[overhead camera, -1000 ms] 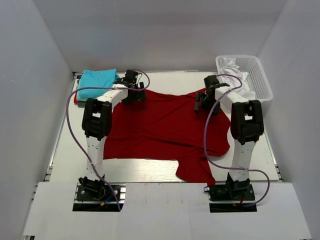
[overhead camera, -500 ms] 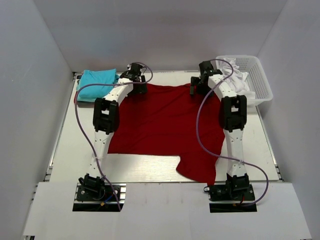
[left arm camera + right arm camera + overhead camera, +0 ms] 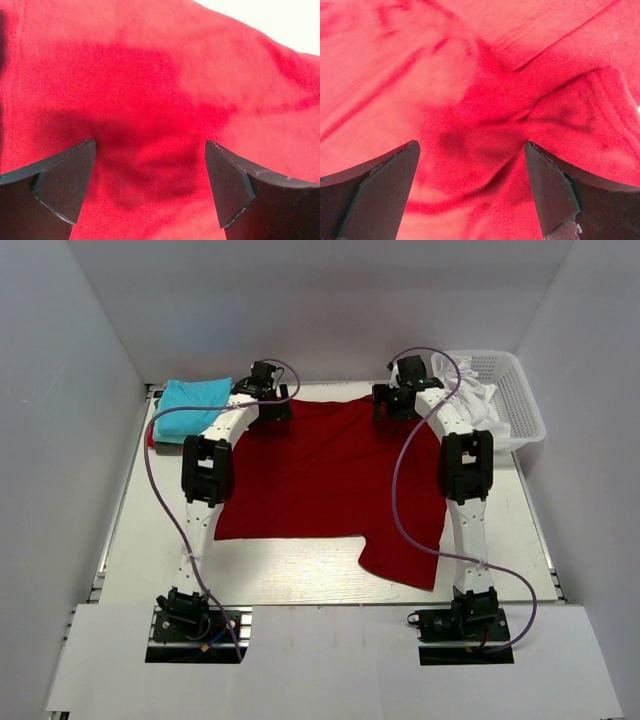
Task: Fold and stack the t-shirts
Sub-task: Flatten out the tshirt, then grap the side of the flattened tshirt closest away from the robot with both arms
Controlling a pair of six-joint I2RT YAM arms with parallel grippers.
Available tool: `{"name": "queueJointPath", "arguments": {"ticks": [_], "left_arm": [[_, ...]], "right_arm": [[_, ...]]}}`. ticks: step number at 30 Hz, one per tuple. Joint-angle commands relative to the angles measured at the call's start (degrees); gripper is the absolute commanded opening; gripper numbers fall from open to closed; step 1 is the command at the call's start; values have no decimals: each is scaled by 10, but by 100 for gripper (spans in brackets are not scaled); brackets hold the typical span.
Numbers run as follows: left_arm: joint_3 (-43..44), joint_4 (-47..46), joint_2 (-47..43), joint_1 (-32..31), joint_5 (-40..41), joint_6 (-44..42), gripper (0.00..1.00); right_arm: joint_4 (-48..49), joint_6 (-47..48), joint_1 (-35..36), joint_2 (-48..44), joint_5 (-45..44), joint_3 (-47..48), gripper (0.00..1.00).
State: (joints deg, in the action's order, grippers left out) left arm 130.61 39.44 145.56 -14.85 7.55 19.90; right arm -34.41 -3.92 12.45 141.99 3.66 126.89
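- L tool: fingers spread wide, nothing pinched; over far-left corner of dark red t-shirt.
- L wrist cam: red cloth filling the gap between both fingertips, fairly smooth there, shadowed under tool; strip of pale counter past the shirt edge, top right.
- R tool: also spread wide, nothing pinched; over far-right corner of the same shirt.
- R wrist cam: cloth creased and bunched between the fingers, seam line running diagonally above.
- Contact between fingertips and cloth: can't tell, either side.
- Dark red t-shirt: spread open mid-counter between the two arms, mostly flat; near-right part sticking out toward R arm base, lumpy.
- Teal t-shirt: folded, far-left corner of counter, just left of L tool, apart from the red one.
- White mesh basket: far-right corner, white cloth inside, just beside R arm's wrist.
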Motion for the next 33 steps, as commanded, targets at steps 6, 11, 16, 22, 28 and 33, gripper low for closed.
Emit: {"name": "queueJointPath", "arguments": {"ticks": [6,11,16,22,28,33], "left_arm": [[-180,23,-294,-9,-17,15,100],[-452,21,-549,-9,19,117,100],[-665,-13,-722,3,-18,162,100],[-754,104,-759,3,52,263,100],[-852,132,-788,3,66,310,100],[-919,89,-807,23,105,355,100]], "right_arm": [[19,-5,48,-260,-30,-159,90],[117,-83,80,-550,-178,-473,90],[289,-149,73,-798,-75,-752,90],[184,-243,72,-856,-61,-830,90],[-103,-276,76,-880,-70,-856,90],[-171,-330,75,-958,-42,-897,90]]}}
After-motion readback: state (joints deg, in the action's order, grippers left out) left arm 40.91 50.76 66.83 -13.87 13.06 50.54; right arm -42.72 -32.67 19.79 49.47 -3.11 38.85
